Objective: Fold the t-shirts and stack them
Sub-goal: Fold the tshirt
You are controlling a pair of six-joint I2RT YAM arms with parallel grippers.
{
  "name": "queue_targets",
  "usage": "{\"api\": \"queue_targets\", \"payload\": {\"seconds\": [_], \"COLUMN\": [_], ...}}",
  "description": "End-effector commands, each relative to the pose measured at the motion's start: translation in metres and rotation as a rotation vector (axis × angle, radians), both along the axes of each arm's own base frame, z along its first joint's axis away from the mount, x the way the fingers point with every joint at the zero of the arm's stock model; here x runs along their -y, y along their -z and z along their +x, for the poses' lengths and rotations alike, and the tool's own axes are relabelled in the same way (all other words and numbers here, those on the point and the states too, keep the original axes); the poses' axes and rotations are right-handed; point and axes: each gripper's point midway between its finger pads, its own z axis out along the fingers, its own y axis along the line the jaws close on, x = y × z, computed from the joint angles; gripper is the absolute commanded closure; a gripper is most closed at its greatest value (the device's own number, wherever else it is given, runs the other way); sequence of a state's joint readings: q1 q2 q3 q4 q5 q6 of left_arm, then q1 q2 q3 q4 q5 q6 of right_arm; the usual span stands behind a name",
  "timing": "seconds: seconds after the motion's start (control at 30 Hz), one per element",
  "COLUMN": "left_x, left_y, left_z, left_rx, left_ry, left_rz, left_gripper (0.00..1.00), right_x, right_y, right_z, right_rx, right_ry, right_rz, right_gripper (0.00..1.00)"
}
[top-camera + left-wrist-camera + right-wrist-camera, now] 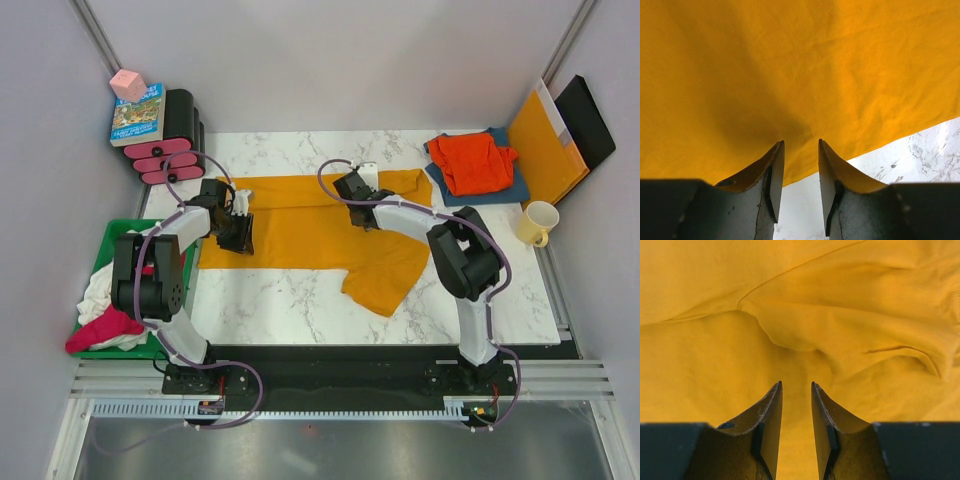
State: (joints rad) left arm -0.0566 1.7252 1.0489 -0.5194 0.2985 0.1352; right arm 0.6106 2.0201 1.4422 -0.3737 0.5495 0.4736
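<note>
mustard t-shirt [300, 235]: soft, light, limp | pinch at hem and sleeve seam | left gripper [800, 145] narrowly parted at hem edge, holding nothing | right gripper [796, 385] likewise, over folds

A plain mustard-yellow t-shirt [790, 65] is seen ahead of the dark grey left claw [799, 146] and right claw [796, 385]. White marble with grey veining is shown by the table [930, 160] beside the left claw. Beyond the right claw, a red-orange t-shirt [472, 162] is seen over a dark blue t-shirt [515, 188].

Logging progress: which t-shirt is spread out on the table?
The mustard-yellow t-shirt, laid wide across the table middle. The red-orange shirt sits atop the blue shirt far right; others lie bunched in the green bin.
</note>
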Motion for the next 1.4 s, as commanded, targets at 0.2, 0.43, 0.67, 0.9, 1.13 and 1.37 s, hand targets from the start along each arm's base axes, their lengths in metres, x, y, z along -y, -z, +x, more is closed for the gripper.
{"api": "queue_targets", "payload": {"seconds": [0.2, 0.43, 0.67, 0.9, 1.13, 1.37], "left_x": [0.003, 0.004, 0.004, 0.004, 0.004, 0.004], "left_y": [-0.001, -0.002, -0.001, 0.002, 0.002, 0.002], "left_z": [0.007, 0.008, 0.009, 0.009, 0.010, 0.012], "left_rx": [0.024, 0.026, 0.022, 0.014, 0.013, 0.013], "left_ry": [0.003, 0.006, 0.005, 0.006, 0.004, 0.004], "left_rz": [-0.024, -0.032, -0.028, -0.030, -0.028, -0.028], "left_gripper": [0.60, 0.60, 0.60, 0.60, 0.60, 0.60], "right_x": [0.003, 0.007, 0.020, 0.029, 0.032, 0.033], "right_y": [0.014, 0.005, 0.008, 0.013, 0.018, 0.006], "right_z": [0.035, 0.046, 0.050, 0.052, 0.046, 0.035], "right_rx": [0.008, 0.046, 0.042, 0.032, 0.021, 0.034], "right_ry": [0.034, 0.067, 0.100, 0.119, 0.124, 0.124], "right_rz": [-0.081, -0.103, -0.133, -0.147, -0.145, -0.117], "right_gripper": [0.62, 0.62, 0.62, 0.67, 0.96, 1.00]}}
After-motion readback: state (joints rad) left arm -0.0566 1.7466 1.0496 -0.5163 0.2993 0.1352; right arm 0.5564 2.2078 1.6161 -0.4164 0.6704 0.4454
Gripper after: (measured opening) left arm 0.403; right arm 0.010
